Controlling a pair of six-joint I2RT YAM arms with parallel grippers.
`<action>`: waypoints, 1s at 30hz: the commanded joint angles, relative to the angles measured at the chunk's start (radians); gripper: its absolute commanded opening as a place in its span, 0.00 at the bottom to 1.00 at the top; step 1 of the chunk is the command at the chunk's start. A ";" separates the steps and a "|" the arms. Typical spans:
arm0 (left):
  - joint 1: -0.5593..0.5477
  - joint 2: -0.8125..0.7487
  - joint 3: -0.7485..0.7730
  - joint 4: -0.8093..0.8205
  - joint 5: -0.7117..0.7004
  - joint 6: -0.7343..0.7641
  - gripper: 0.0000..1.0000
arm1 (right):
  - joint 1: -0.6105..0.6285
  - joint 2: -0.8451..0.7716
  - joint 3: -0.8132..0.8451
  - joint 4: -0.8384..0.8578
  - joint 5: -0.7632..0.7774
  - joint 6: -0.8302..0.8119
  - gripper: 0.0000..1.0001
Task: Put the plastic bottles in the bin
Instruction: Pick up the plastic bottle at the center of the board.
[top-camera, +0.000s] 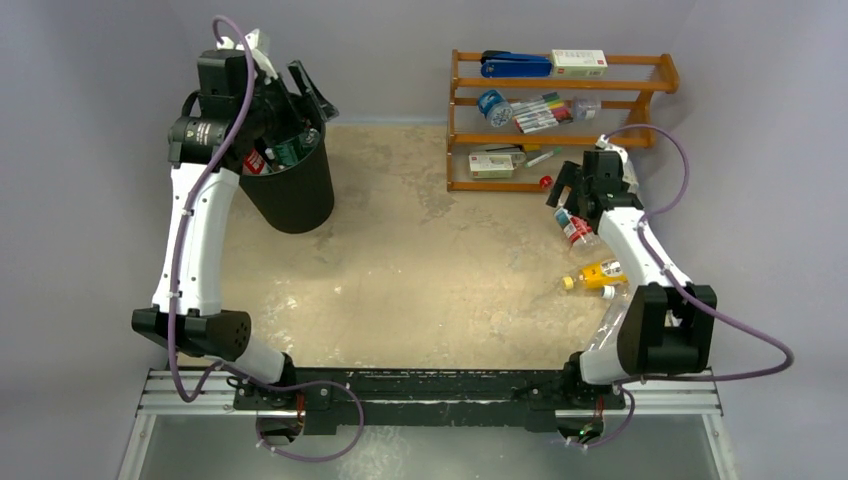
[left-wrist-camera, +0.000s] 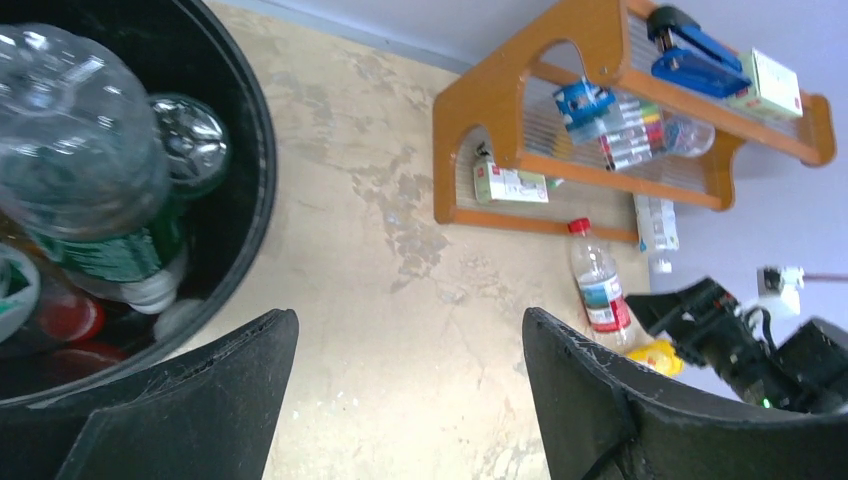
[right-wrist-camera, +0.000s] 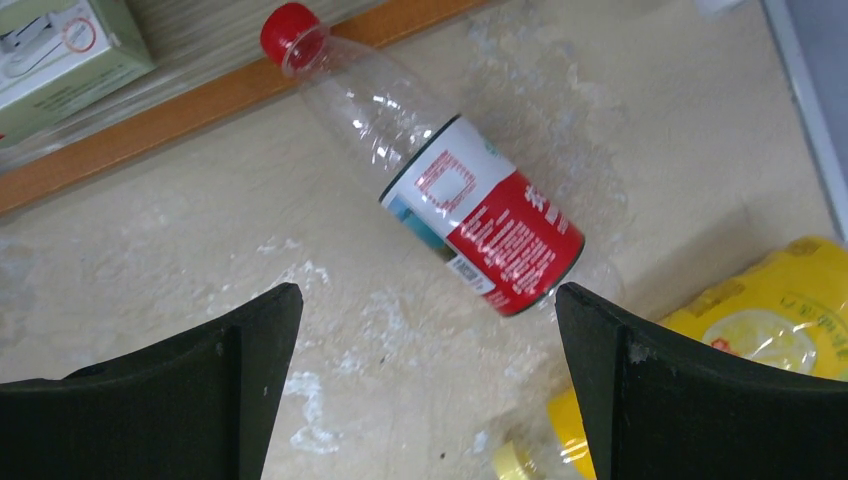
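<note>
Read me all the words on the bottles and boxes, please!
No words are clear enough to read.
On the red-capped bottle: white writing and a barcode on the red label, too blurred.
On the yellow bottle: label blurred.
On the green-labelled bottle in the bin: print too small.
On the white box on the wooden rack: print too small.

Overhead camera spans the table (top-camera: 400, 290); both downward wrist cameras share a red-capped bottle (right-wrist-camera: 440, 190).
</note>
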 joint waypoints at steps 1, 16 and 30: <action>-0.038 -0.043 -0.031 0.027 -0.003 0.001 0.83 | -0.014 0.042 0.038 0.131 0.052 -0.128 1.00; -0.117 -0.060 -0.105 0.005 -0.056 0.030 0.85 | -0.028 0.373 0.177 0.120 -0.066 -0.243 1.00; -0.179 -0.112 -0.163 -0.008 -0.056 0.012 0.86 | -0.022 0.260 0.047 0.155 -0.146 -0.181 0.67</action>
